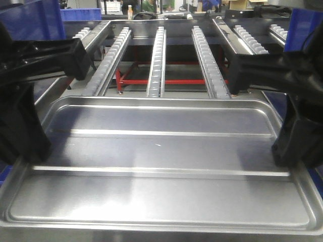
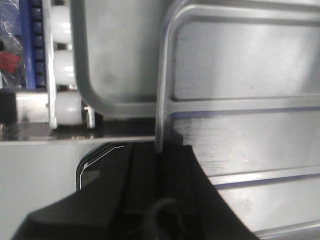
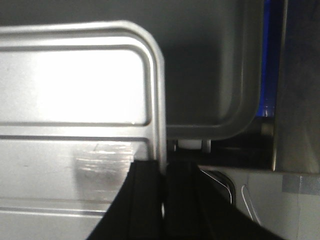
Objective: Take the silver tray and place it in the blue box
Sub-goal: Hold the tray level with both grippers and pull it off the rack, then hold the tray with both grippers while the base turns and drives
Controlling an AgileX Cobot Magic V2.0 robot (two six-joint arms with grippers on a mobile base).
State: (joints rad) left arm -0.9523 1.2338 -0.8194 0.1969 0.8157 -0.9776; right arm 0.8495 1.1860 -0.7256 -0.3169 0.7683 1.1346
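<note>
Filling the lower half of the front view, the shallow brushed-metal silver tray with two lengthwise ridges [image 1: 161,151] sits level between two black hands. The left hand [image 1: 30,146] is at its left rim and the right hand [image 1: 290,148] at its right rim. Behind it run metal roller rails [image 1: 159,60] over a red frame [image 1: 151,80]. A deep blue plastic box [image 1: 33,20] stands at the upper left, well apart from the tray. More blue shows at the upper right, so I cannot tell which is the target. In the left wrist view, the black fingers [image 2: 187,170] close narrowly on either side of the tray's thin rim, above a second grey metal tray [image 2: 115,75] and white rollers [image 2: 65,65]. The right wrist view shows the same narrow pinch on the opposite rim. Both holds are only on a thin, smooth lip, so the tray could probably slide out or swing down if one arm leads the other. A tilted tray might then catch the box's lip instead of dropping inside.
</note>
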